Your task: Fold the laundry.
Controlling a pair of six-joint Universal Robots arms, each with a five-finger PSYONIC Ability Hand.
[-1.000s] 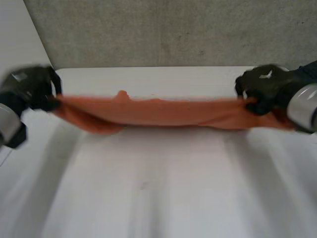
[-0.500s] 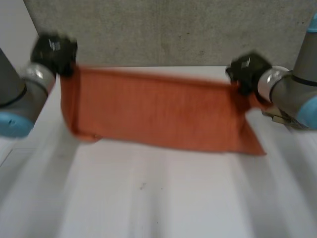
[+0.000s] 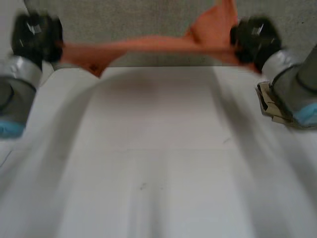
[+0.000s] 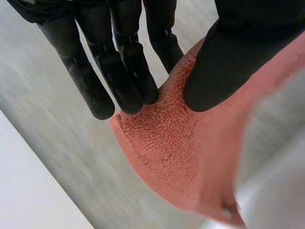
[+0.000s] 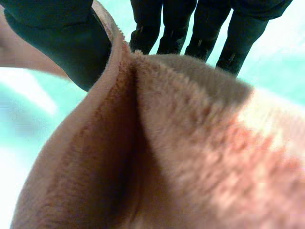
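Orange towel [image 3: 148,45], hanging open 0.5 s ago, is flung taut above the table [image 3: 158,148], left hand [image 3: 34,37] and right hand [image 3: 253,38] pinching its ends: probably a pre-fold shake-out.

Fuzzy orange towel [image 5: 167,152] between thumb and fingers of right hand [image 5: 52,33]

White table [image 3: 158,163], grey wall [image 3: 148,20] behind.
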